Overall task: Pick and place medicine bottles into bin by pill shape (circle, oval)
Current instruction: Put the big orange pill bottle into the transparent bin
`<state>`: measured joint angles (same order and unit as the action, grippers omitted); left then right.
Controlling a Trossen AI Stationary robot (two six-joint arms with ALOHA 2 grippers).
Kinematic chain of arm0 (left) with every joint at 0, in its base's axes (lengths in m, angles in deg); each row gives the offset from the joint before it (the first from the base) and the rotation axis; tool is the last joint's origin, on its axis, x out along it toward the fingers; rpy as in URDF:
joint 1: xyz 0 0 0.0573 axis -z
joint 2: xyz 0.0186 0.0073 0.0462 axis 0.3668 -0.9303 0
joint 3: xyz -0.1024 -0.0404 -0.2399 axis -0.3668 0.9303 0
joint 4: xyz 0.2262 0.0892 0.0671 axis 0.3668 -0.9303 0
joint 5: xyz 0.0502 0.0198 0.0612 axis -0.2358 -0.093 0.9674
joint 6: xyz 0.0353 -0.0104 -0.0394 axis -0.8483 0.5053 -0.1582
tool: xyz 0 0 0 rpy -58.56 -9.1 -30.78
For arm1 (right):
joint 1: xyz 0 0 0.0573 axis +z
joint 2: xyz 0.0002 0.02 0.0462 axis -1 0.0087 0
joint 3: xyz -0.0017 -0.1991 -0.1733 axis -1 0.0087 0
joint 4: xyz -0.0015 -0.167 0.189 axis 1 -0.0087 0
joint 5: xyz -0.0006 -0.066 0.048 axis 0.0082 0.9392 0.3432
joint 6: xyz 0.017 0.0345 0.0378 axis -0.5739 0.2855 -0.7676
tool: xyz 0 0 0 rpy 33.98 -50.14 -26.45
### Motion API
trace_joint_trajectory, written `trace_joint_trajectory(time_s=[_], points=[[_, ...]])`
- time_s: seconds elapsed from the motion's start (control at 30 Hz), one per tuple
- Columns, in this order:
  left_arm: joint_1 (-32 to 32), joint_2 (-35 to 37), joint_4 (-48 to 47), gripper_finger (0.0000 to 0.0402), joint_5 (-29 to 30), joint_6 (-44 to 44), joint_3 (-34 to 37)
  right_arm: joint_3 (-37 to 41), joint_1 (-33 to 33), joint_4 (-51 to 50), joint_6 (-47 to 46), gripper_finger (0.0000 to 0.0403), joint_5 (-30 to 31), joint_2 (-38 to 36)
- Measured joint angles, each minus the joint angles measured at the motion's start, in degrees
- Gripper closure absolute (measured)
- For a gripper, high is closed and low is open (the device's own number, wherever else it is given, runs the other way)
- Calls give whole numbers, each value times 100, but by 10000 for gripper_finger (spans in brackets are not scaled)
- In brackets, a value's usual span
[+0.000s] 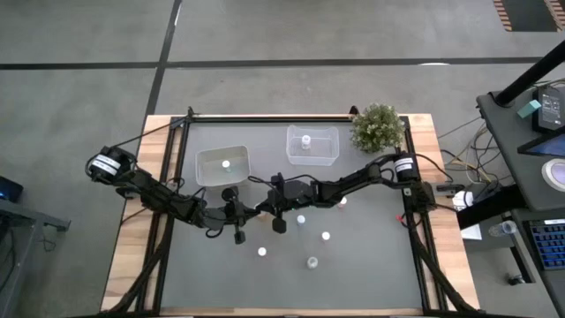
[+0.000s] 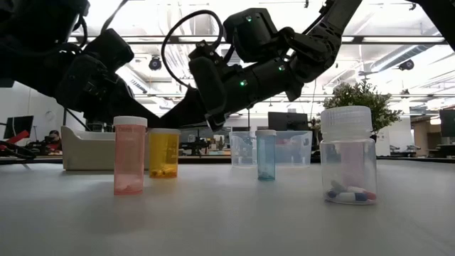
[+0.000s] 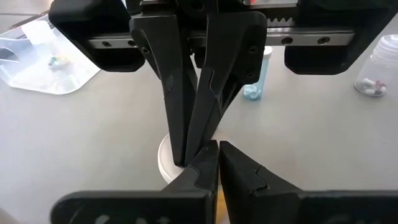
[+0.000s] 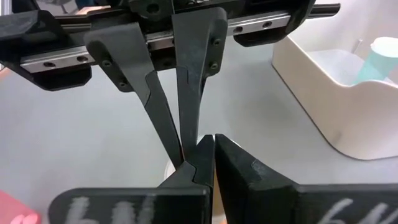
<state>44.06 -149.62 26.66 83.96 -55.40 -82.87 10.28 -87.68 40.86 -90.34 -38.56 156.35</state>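
Note:
A yellow medicine bottle (image 2: pixel 163 155) with a white cap (image 3: pixel 165 165) stands upright on the table at mid-table. My left gripper (image 1: pixel 252 214) comes from the table's left and my right gripper (image 1: pixel 265 212) from its right. Both are shut, and their fingertips meet just over this bottle. In the left wrist view my left gripper's tips (image 3: pixel 219 155) face the right gripper's tips. A yellow sliver shows through the slit between my own fingers. The right wrist view (image 4: pixel 213 149) shows the same from the other side. The fingers hide most of the bottle. My left gripper's shut fingertips slant down from the table's left, right beside the yellow bottle's white cap (image 3: pixel 163 168). I cannot tell whether they touch it. My right gripper's shut fingertips slant down from the table's right, beside the same cap (image 4: pixel 169 169). I cannot tell whether they touch it.
A pink bottle (image 1: pixel 262 252), a blue bottle (image 1: pixel 301 220), a clear bottle (image 1: pixel 312 261) and two more (image 1: pixel 326 236) (image 1: pixel 342 201) stand on the table. A white tub (image 1: pixel 222 165) and a clear tub (image 1: pixel 311 146) at the far side each hold one bottle. A potted plant (image 1: pixel 378 126) stands far right.

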Motion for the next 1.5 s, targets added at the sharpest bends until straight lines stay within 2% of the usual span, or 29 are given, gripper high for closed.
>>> trace_joint_trajectory(time_s=[0.6,1.17,1.27,1.5], points=[[-7,0,22,402,-53,0,-5,71,-69,18,-32,394,-44,-6],[-4,319,15,402,-62,-52,-15,17,-65,-118,413,394,99,-303],[-4,343,-10,402,-56,-120,-15,15,-63,-304,505,394,314,-303],[-56,254,-17,402,210,-184,-15,34,-72,-429,557,394,357,-303]])
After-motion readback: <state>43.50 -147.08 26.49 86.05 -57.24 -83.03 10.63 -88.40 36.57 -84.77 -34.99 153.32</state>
